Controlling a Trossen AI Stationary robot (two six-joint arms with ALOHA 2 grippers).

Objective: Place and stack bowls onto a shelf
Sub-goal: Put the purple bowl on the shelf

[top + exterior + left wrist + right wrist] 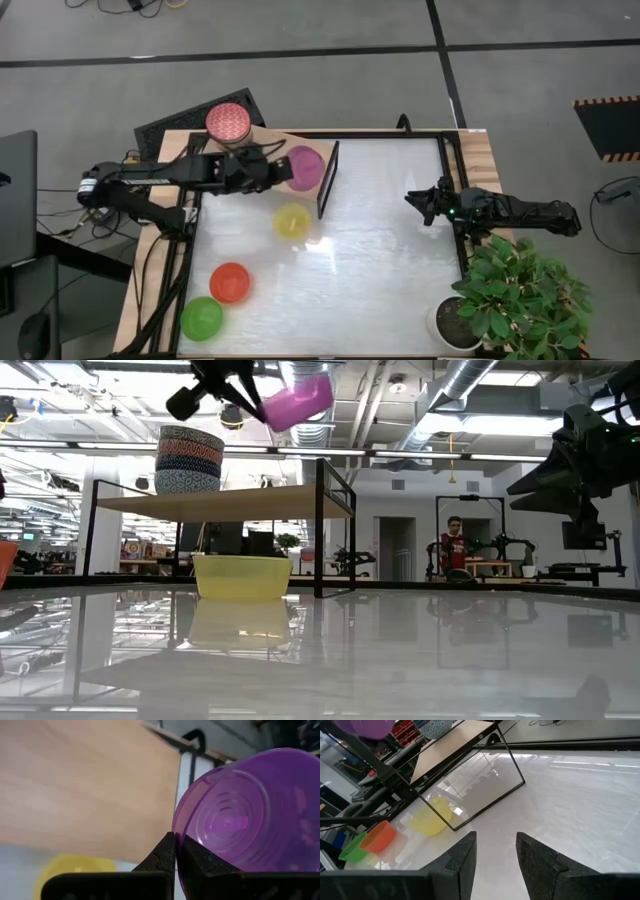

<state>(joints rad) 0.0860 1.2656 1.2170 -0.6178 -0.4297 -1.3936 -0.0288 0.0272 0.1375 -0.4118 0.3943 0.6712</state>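
— Left hand (272,172), what is it doing?
— Clamped on the rim of the purple bowl (304,168), fingers pinched tight on the wall. It holds that bowl tilted in the air above the shelf (290,150), near the shelf's dark end panel.
— And the table (390,260)?
— Silvery, wide, with a wooden border. The shelf stands at its far left corner, a light wooden board on a thin dark frame.
— What sits on the shelf?
— A stack of patterned bowls (189,460) at the shelf's outer end, topped from above by a pink-red patterned one (228,121).
— The other bowls?
— The yellow bowl (292,220) rests on the table just beside the shelf's end panel, in front of the board. The red bowl (230,282) and the green bowl (201,318) sit touching near the table's near left corner.
— Right hand (418,203)?
— At the table's right edge, well apart from the bowls, fingers parted with nothing between them. A potted plant (515,300) stands at the near right corner.
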